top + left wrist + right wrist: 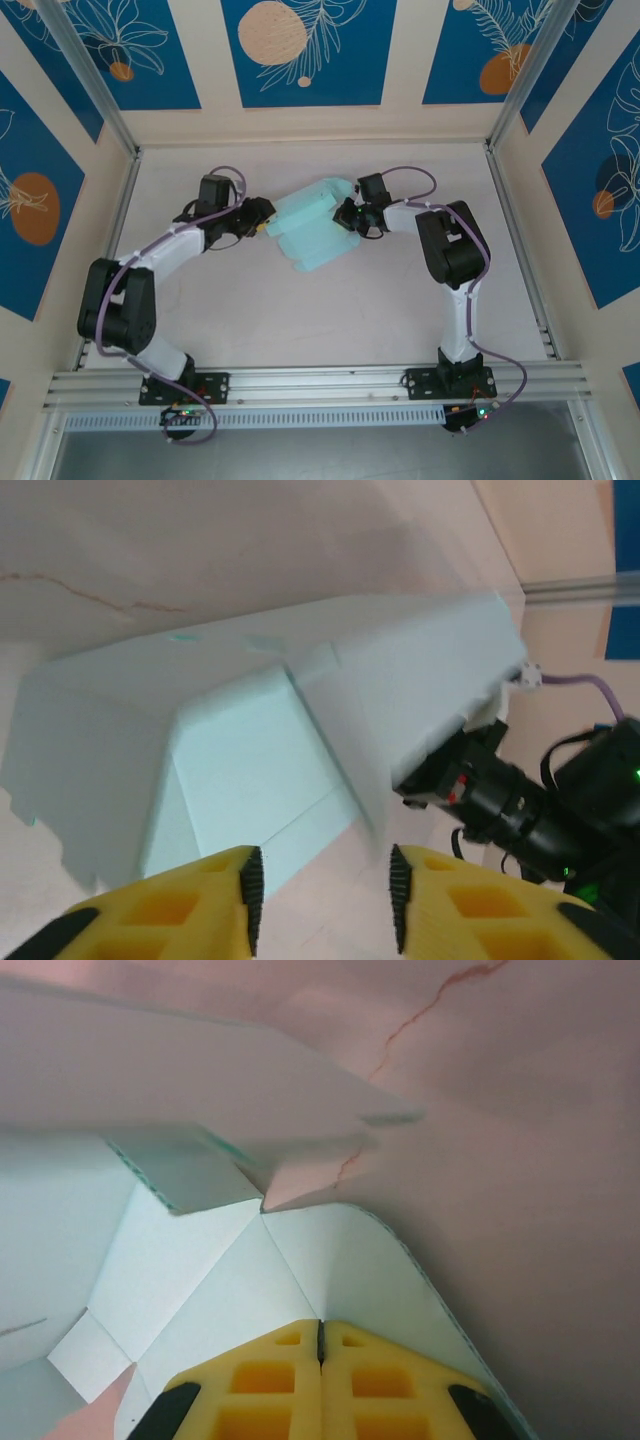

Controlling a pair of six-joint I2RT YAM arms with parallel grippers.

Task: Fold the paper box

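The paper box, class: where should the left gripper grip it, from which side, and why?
Probably the free edge of the raised panel facing the left gripper, approached from the paper box's left. That thin edge looks lifted off the table, so open jaws can slide over it, and the right gripper pinches the opposite flap.

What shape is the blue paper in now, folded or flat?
Partly folded: the paper box has panels bent up along creases, but no closed box yet.

Pale pink table (300, 330) bears the paper box (312, 238)
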